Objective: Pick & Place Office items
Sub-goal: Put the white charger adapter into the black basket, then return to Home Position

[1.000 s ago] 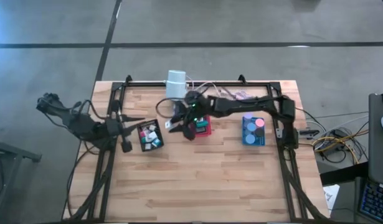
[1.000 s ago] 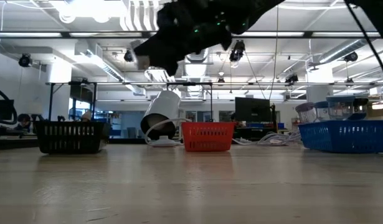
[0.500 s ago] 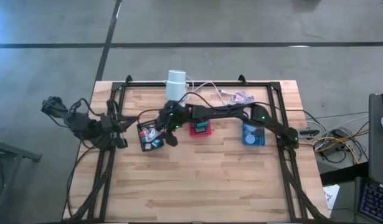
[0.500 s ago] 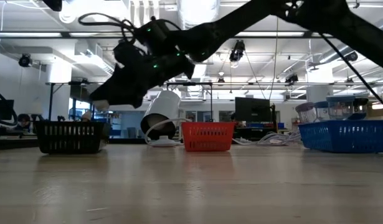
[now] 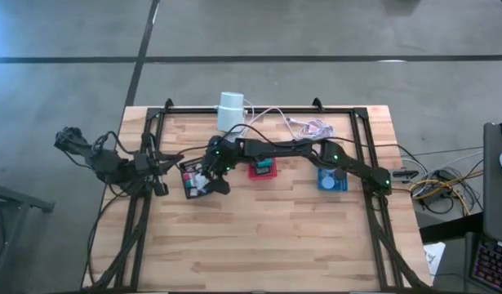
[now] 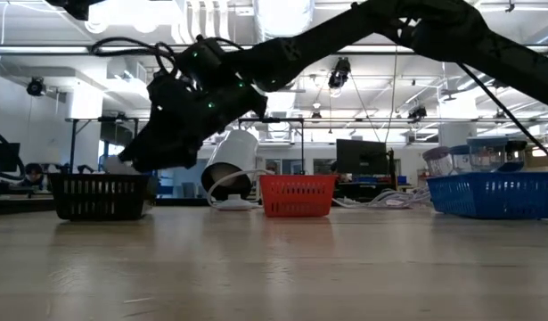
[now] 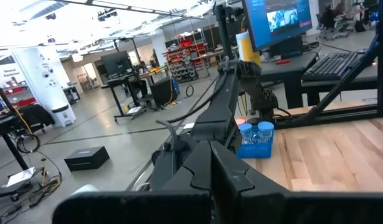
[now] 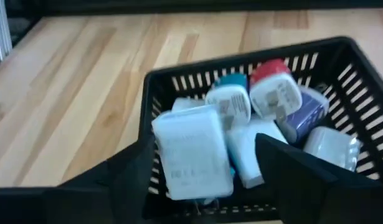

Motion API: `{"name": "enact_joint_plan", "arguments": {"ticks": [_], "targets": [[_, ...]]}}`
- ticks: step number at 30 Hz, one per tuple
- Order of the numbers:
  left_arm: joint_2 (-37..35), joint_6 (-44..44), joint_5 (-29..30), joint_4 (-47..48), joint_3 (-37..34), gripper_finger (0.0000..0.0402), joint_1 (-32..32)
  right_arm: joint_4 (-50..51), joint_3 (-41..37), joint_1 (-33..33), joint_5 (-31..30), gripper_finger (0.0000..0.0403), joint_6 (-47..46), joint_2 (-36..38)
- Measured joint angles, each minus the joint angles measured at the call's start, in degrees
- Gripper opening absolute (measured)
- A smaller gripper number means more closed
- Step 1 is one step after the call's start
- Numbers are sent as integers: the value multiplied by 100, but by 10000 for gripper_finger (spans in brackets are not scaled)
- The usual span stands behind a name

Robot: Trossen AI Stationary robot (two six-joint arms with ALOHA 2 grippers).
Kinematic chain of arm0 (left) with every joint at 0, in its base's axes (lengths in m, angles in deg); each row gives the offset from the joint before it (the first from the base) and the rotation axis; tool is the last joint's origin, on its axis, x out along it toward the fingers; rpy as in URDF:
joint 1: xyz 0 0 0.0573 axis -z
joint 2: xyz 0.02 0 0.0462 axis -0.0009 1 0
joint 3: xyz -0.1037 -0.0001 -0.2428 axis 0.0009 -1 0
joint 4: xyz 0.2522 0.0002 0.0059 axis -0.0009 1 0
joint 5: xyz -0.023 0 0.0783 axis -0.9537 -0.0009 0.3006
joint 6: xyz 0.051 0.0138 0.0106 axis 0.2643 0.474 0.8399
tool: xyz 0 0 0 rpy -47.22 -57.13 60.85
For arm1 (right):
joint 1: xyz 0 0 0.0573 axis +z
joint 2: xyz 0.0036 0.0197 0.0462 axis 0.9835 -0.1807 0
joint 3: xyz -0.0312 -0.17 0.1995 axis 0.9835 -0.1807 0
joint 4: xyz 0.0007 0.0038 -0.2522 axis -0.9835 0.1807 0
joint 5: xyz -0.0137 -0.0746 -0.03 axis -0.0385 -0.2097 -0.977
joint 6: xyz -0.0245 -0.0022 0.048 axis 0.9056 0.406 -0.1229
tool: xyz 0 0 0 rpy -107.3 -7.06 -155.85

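Right gripper, fingers spread, over black tray; between them a white block stands upright, seen best at the wrist.

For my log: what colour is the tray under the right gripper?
Black tray, a slatted basket; right wrist view shows it best.
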Motion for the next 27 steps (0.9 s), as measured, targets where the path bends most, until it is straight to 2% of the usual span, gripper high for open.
{"name": "enact_joint_plan", "arguments": {"ticks": [4,7,10,13,18,22,25,27], "targets": [[-2,-36,24,19,-7,2,0,179,0,-1,2,298,-208,199],[-52,-126,64,243,-7,1,0,568,-1,-14,100,299,-155,561],[-241,-325,42,581,-19,1,0,882,-74,-14,153,278,31,1080],[-583,-447,-50,633,-207,1,0,957,-411,61,139,237,280,1729],[-1456,-512,-266,456,-779,0,-2,369,-1816,249,154,143,374,3230],[-2184,-626,-284,371,-1301,0,-2,-531,-3500,261,149,64,284,4840],[-2157,-683,-361,222,-1489,0,-4,-1255,-4908,228,63,18,93,6144],[-2092,-731,-274,4,-1561,0,-10,-1639,-5841,251,-311,14,14,7055]]}}
